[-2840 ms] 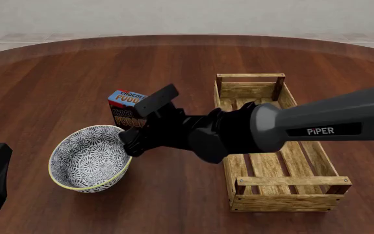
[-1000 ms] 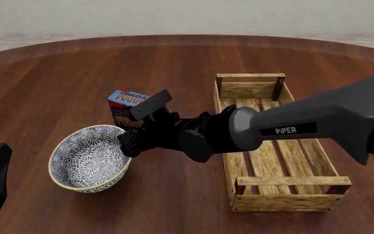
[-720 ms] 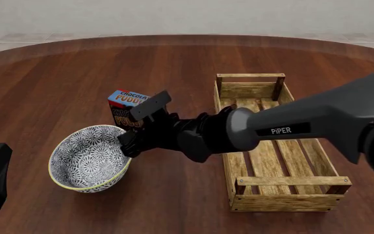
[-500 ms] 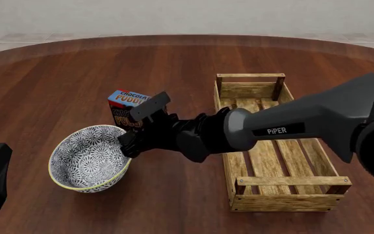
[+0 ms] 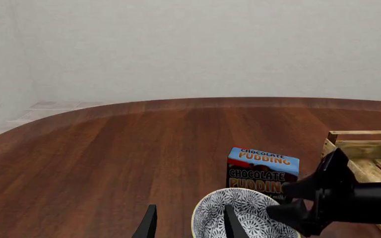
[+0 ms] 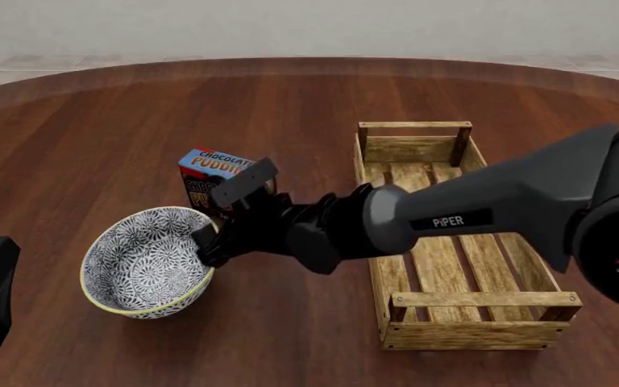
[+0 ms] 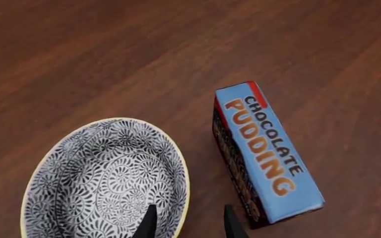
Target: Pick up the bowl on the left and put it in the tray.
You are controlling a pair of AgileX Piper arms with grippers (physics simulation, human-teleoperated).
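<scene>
Bowl [image 6: 146, 262] sits on the table [image 6: 94, 137], left of the tray [image 6: 454, 242]. Our left gripper [image 5: 187, 224] hangs apart, jaws open and empty. Our right gripper [image 7: 186, 219] straddles its tray-side rim, jaws open, just beside the pudding box [image 6: 215, 173].

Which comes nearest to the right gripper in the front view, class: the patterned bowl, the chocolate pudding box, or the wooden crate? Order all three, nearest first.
1. Patterned bowl: at the right gripper fingertips, which straddle its rim on the side towards the crate.
2. Chocolate pudding box: just beyond the gripper, farther up the table.
3. Wooden crate: off to the right, under the arm.
</scene>
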